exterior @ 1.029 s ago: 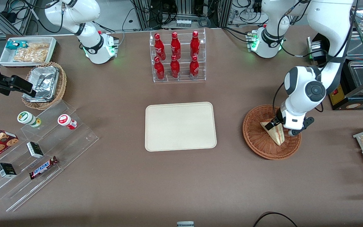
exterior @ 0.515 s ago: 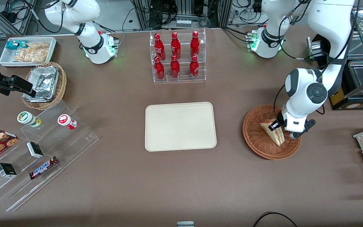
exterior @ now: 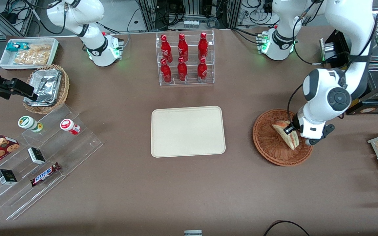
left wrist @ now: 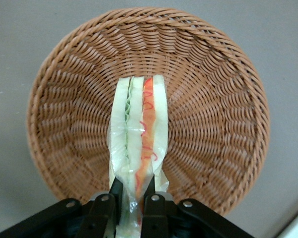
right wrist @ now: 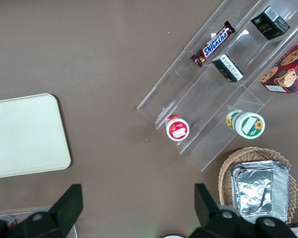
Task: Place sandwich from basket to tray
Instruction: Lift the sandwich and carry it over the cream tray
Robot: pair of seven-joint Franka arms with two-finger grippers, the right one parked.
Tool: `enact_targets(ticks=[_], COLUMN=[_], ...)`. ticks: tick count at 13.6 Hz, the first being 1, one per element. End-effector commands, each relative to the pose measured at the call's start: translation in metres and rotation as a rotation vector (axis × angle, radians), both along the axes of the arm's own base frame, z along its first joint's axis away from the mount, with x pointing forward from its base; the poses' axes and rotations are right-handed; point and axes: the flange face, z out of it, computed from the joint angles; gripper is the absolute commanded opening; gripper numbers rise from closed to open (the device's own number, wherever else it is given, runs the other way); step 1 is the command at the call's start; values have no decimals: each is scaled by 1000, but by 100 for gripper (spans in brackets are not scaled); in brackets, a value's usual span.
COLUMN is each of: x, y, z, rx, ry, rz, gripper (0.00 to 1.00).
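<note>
Front view: the left arm rises at the working arm's end of the table, bends at a big white joint and hangs its wrist down over the basket (exterior: pixel 274 144). The gripper (exterior: pixel 290 129) sits low at the wrist, above the basket's inside, pinching the sandwich (exterior: pixel 286 133) at one end. The sandwich is a pale wedge with a red stripe along its edge, tilted over the basket's weave; whether it touches the weave cannot be told. The tray (exterior: pixel 188 131) lies flat mid-table, well apart from the basket, toward the parked arm's end. Farther from the camera than the tray stands a clear rack (exterior: pixel 186 59) of red bottles with white script too small to read. At the parked arm's end, a candy bar (exterior: pixel 45 174) on clear steps (exterior: pixel 41 157) reads "SNICKERS".

Left wrist view: the two black fingers (left wrist: pixel 115 196) are closed narrowly on the wrapped end of the sandwich (left wrist: pixel 139 144), one on each flat side. Green, pale and red layers run lengthwise away from the gripper (left wrist: pixel 132 191). The round basket (left wrist: pixel 64 124) lies underneath.

Right wrist view: a corner of the tray (right wrist: pixel 25 136) shows on the brown table. The candy bar (right wrist: pixel 213 43) again reads "SNICKERS". A red cookie box (right wrist: pixel 288 67) carries print too small to read.
</note>
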Motion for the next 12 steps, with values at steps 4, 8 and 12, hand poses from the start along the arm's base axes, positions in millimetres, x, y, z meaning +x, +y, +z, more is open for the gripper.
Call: enact_targets(ticks=[4, 8, 12], x=[-17, -23, -21], y=[-95, -191, -280], z=[18, 2, -19], rx=[-13, -20, -12], ry=[60, 72, 60], rz=[-355, -494, -482], gripper=[10, 8, 7])
